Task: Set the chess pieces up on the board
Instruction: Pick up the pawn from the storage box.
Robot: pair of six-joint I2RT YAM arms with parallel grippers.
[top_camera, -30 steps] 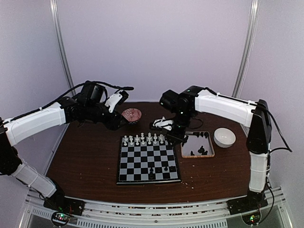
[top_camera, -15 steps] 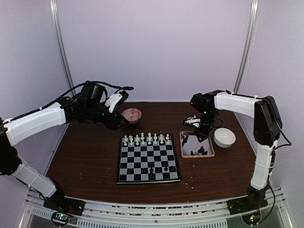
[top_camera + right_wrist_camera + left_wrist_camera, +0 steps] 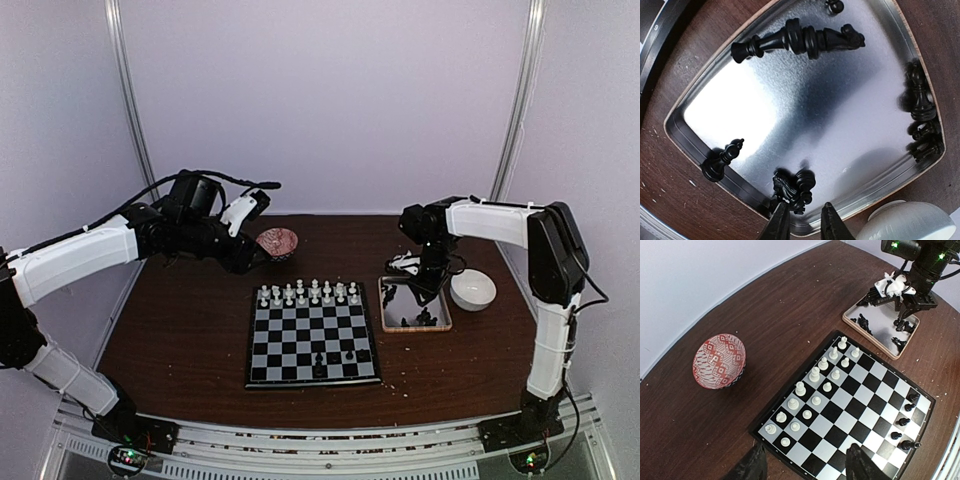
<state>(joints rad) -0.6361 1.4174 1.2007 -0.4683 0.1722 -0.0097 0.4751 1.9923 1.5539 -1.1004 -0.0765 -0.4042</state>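
Note:
The board (image 3: 312, 340) lies mid-table. White chess pieces (image 3: 815, 375) fill its two far rows, and a few black ones (image 3: 905, 420) stand on its near side. More black pieces (image 3: 800, 40) lie and stand in the metal tray (image 3: 840, 125). My right gripper (image 3: 805, 222) hangs low over the tray's corner (image 3: 412, 280). Its fingers are narrowly parted with nothing between them, just beside a small cluster of black pieces (image 3: 792, 187). My left gripper (image 3: 805, 467) hovers open and empty above the board's left corner, near the red bowl.
A red patterned bowl (image 3: 277, 242) sits behind the board's left corner. A white bowl (image 3: 472, 288) stands right of the tray, close to my right gripper (image 3: 905, 222). Pale crumbs dot the brown table.
My right arm has swung right, from the board's far right corner to over the tray. The left arm has stayed still.

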